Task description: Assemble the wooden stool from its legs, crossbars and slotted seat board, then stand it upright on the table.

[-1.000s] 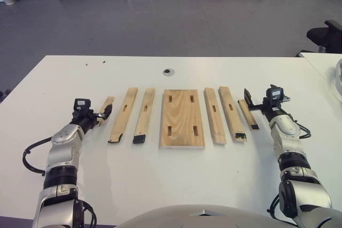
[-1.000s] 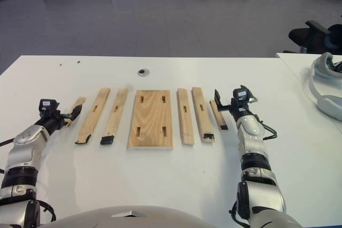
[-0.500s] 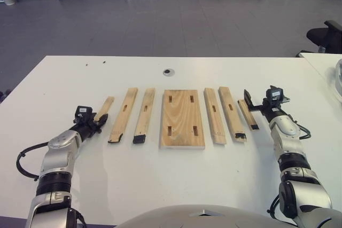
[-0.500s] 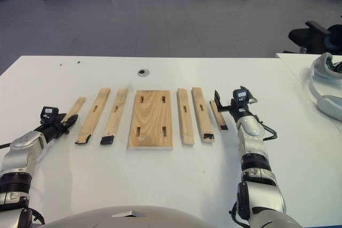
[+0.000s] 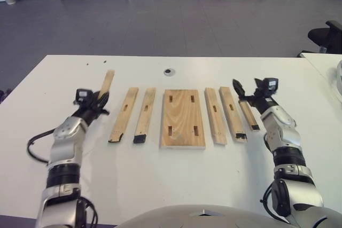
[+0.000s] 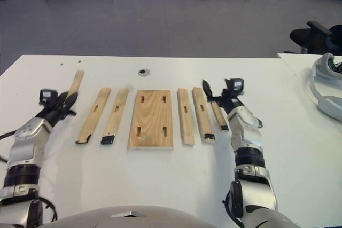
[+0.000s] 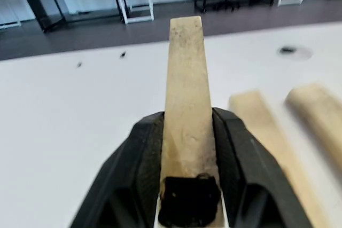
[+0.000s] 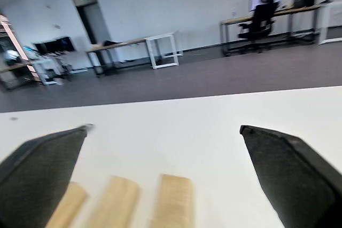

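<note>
The slotted seat board lies flat mid-table. Two legs rest on its left and two more on its right. My left gripper is shut on the near end of a short crossbar, which tilts up off the table; the left wrist view has the crossbar clamped between both fingers. My right gripper is open and hovers over the far end of the other short crossbar, with nothing between its fingers.
A round cable hole sits in the table behind the seat board. A white headset-like object lies on the neighbouring table to the right, with a black chair beyond it. Bare tabletop stretches in front of the parts.
My left gripper closed on the left crossbar and raised it, far end up, while moving away from me. The right gripper rose and shifted left over its crossbar, staying open.
</note>
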`<state>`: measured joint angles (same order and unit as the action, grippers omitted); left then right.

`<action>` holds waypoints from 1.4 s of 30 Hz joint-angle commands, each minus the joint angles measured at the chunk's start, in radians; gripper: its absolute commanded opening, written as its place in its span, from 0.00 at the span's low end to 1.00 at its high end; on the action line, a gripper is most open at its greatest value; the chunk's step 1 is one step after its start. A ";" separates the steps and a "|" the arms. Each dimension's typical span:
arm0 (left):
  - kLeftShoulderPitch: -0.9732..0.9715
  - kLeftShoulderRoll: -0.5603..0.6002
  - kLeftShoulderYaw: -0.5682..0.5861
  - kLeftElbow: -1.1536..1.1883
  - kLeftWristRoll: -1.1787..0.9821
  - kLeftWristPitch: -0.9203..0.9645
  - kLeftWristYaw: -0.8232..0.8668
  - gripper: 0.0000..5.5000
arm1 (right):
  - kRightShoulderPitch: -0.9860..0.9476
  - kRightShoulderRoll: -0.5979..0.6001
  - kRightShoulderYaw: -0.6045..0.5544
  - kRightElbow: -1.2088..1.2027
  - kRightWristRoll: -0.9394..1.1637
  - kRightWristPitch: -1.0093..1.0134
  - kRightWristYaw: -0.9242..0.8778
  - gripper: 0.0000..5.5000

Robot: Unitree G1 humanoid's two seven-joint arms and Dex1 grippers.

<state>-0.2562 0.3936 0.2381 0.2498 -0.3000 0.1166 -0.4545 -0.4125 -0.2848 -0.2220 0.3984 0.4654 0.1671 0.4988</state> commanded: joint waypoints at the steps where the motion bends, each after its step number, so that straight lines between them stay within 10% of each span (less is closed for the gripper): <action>1: -0.090 -0.115 -0.165 -0.124 0.047 -0.049 -0.016 0.23 | -0.082 0.090 -0.007 -0.271 0.265 0.295 -0.038 0.98; 11: -0.165 -0.192 -0.381 -0.270 0.149 -0.107 -0.057 0.23 | -0.192 0.293 -0.028 -0.390 0.570 0.547 -0.261 0.98; 35: -0.141 -0.150 -0.432 -0.271 0.199 -0.154 -0.112 0.23 | -0.134 0.284 -0.011 -0.410 0.553 0.590 -0.306 0.16; 42: -0.135 -0.145 -0.444 -0.264 0.222 -0.152 -0.110 0.23 | -0.137 0.284 -0.021 -0.402 0.518 0.552 -0.313 0.07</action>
<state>-0.3994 0.2377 -0.1968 -0.0123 -0.1046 -0.0383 -0.5615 -0.5491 0.0089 -0.2320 -0.0102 1.0177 0.7498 0.2115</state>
